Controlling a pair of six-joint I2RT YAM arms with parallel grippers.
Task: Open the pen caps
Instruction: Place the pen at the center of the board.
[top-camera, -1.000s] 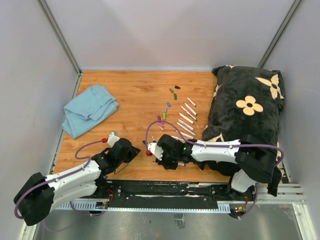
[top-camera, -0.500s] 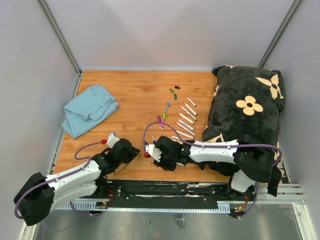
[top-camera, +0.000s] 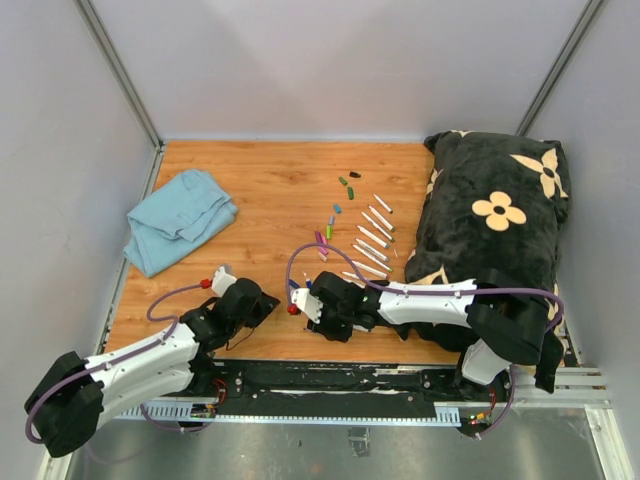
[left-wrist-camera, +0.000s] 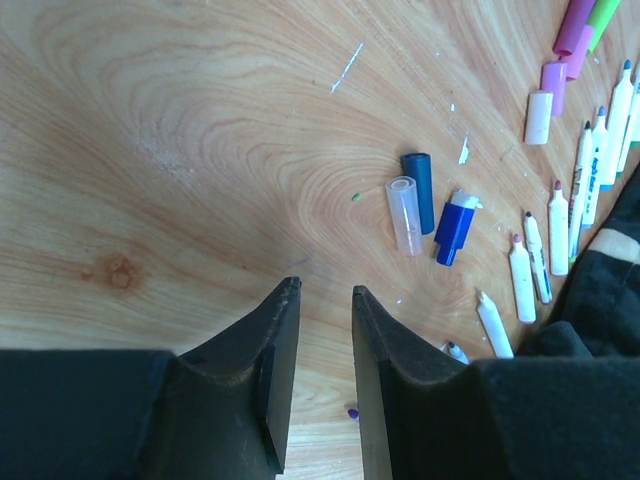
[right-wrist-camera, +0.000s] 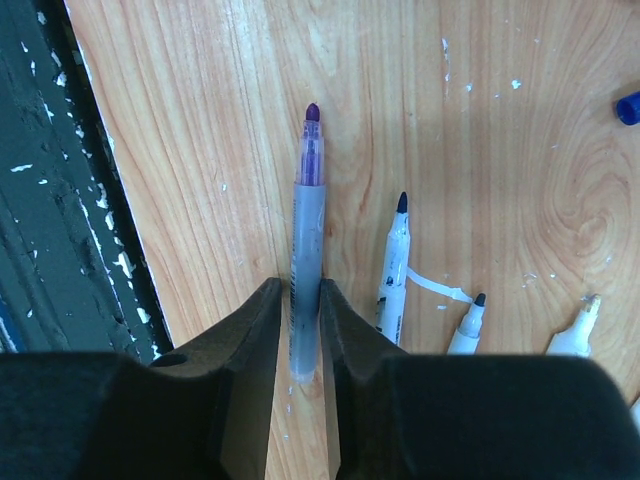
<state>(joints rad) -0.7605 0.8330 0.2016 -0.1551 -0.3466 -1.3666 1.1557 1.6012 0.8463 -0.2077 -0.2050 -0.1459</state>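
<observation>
My right gripper (right-wrist-camera: 299, 290) is slightly open around a slim marker (right-wrist-camera: 306, 240) whose bare purple tip points away from it, low over the wood; it also shows in the top view (top-camera: 303, 297). My left gripper (left-wrist-camera: 325, 292) is narrowly open and empty just above the table, and it sits left of the right one in the top view (top-camera: 268, 303). Loose pen caps lie ahead of it: a dark blue one (left-wrist-camera: 419, 190), a clear one (left-wrist-camera: 404, 213), a blue one (left-wrist-camera: 456, 225) and purple ones (left-wrist-camera: 553, 80). More caps (top-camera: 343, 182) lie farther back beside a row of uncapped white pens (top-camera: 372, 240).
A black flowered pillow (top-camera: 495, 215) fills the table's right side. A folded light blue cloth (top-camera: 180, 218) lies at the left. Uncapped pens (right-wrist-camera: 392, 270) lie just right of the slim marker. The dark rail (right-wrist-camera: 60, 250) at the table's near edge is close by.
My right gripper has shifted slightly left with the marker in it. The left arm has barely moved.
</observation>
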